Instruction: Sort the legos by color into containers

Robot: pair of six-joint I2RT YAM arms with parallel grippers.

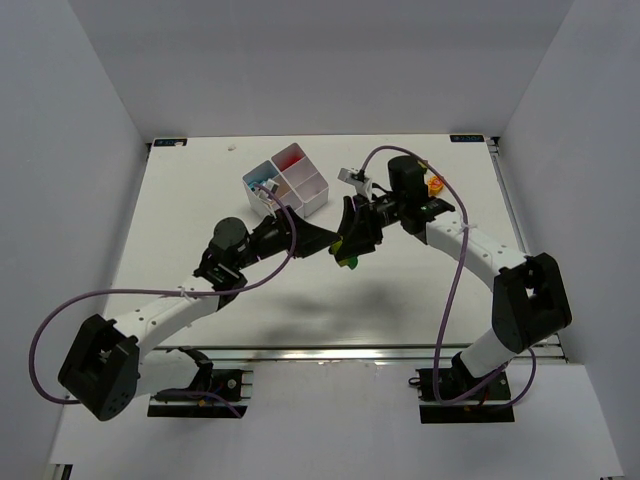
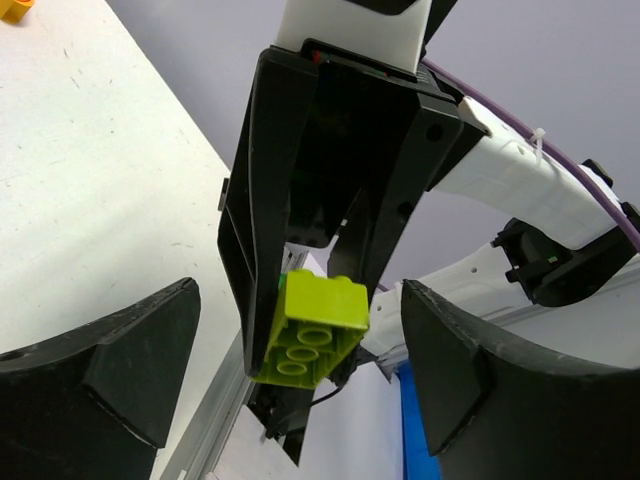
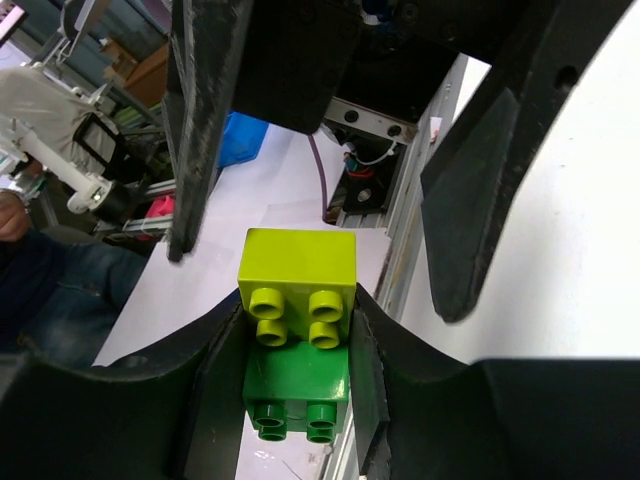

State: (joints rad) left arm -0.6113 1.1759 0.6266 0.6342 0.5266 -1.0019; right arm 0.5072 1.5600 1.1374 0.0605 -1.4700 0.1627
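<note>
While the right gripper point(image 3: 297, 345) pinches a two-brick stack above the table, the left gripper point(image 2: 300, 300) stands spread around it.

The stack is a lime-green plastic brick point(image 3: 298, 280) pressed onto a dark green plastic brick point(image 3: 297, 395), with the studs facing the right wrist camera, and the right fingers point(image 3: 225, 390) clamp it on both sides. The left fingers point(image 2: 110, 370) sit on either side of the stack, apart from it. From above, both grippers meet near the middle of the white table point(image 1: 200, 220), just in front of the white plastic square tray point(image 1: 312, 205) of four compartments. Red bricks lie in its far compartment and blue ones in its left compartment. An orange and yellow brick cluster point(image 1: 434, 185) rests on the table to the right, well apart from the tray.
</note>
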